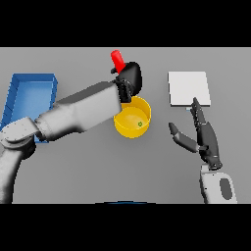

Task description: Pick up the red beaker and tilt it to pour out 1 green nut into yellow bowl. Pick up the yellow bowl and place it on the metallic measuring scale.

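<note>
The left hand is curled around the red beaker, holding it above the far rim of the yellow bowl. Only one end of the beaker shows past the dark fingers; its long axis runs tilted, that visible end pointing up and slightly to the left in the head view, while the rest is hidden inside the grip. The bowl sits on the grey surface, partly covered by the left forearm, with one green nut lying inside it. The right hand hovers to the right of the bowl, fingers straight and spread, holding nothing, just in front of the white scale. A blue tray lies at far left.
</note>
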Robot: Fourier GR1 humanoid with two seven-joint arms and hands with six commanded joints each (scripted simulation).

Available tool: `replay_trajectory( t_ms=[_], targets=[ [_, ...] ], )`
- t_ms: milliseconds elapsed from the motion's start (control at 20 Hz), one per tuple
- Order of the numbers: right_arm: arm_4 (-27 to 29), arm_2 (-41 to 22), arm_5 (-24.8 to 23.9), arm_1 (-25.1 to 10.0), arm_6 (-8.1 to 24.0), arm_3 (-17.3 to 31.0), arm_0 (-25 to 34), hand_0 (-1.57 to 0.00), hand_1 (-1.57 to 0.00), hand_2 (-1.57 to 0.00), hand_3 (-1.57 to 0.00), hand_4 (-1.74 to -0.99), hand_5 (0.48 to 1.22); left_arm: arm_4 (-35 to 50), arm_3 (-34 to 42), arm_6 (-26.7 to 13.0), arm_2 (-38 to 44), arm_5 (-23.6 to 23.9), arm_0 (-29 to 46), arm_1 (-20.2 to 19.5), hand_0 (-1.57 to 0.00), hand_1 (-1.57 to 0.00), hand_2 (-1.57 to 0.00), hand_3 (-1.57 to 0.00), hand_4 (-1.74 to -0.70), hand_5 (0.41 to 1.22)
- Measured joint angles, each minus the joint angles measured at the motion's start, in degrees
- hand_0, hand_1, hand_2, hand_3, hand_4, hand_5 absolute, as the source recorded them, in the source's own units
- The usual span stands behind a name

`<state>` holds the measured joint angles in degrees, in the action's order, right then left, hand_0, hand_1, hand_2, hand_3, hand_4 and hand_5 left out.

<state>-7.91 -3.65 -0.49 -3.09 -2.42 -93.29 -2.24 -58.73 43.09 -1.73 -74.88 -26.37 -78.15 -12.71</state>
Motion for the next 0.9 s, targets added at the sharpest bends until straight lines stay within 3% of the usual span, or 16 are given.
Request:
replay_trajectory(
  t_ms=[150, 300, 350, 450, 550, 650, 800, 900],
  targets=[
    [-0.93, -0.23, -0.70, 0.15, 1.95, 0.33, 0.61, 0.00, 0.00, 0.00, 0.00, -1.235, 0.584, 0.17, -0.03, -0.54, -1.38, 0.61, -1.32, -0.15, -1.57, -1.57, -1.57, -1.57, -1.74, 1.221],
    [-0.24, -0.25, -0.11, 0.10, 0.43, -0.34, 0.15, 0.00, 0.00, 0.00, 0.00, -1.222, 0.590, 1.44, -0.01, -0.51, -1.21, 1.18, -3.79, -1.42, -1.57, -1.57, -1.57, -1.57, -1.74, 1.159],
    [-0.44, -0.56, 0.01, 0.26, -0.28, -0.33, -0.39, 0.00, 0.00, 0.00, 0.00, -1.219, 0.595, 2.10, -1.15, -0.76, -0.58, 2.57, -4.76, -1.64, -1.57, -1.57, -1.57, -1.57, -1.74, 1.171],
    [-0.32, -0.13, -0.06, -0.25, -0.77, -0.43, 0.32, 0.00, 0.00, 0.00, 0.00, -1.222, 0.609, 2.76, -2.44, -1.12, 0.53, 4.94, -8.11, -3.03, -1.57, -1.27, -1.25, -1.57, -1.64, 1.189],
    [0.78, 0.04, 0.53, 0.09, -0.67, -0.16, 1.14, 0.00, 0.00, 0.00, 0.00, -1.231, 0.620, 3.89, -3.36, -1.55, 2.28, 7.07, -11.73, -5.19, -1.57, -1.38, -1.37, -1.21, -1.68, 1.201],
    [1.64, 0.69, 1.14, -0.68, -0.02, -0.15, 1.40, 0.00, 0.00, 0.00, 0.00, -1.246, 0.631, 5.55, -5.59, -0.15, 4.23, 9.21, -15.34, -7.13, -1.57, -1.45, -1.44, -1.34, -1.60, 1.208],
    [1.30, 0.19, 1.48, -0.61, -0.34, 0.42, 1.35, 0.00, 0.00, 0.00, 0.00, -1.274, 0.642, 9.87, -13.02, -2.11, 9.53, 9.23, -21.04, -9.75, -1.57, -1.51, -1.50, -1.45, -1.54, 1.214],
    [1.36, -0.21, 1.87, -0.64, -0.29, -0.02, 1.26, 0.00, 0.00, 0.00, 0.00, -1.292, 0.645, 14.33, -18.42, -1.73, 13.34, 9.92, -22.17, -11.33, -1.57, -1.53, -1.53, -1.45, -1.61, 1.217]
  ],
)
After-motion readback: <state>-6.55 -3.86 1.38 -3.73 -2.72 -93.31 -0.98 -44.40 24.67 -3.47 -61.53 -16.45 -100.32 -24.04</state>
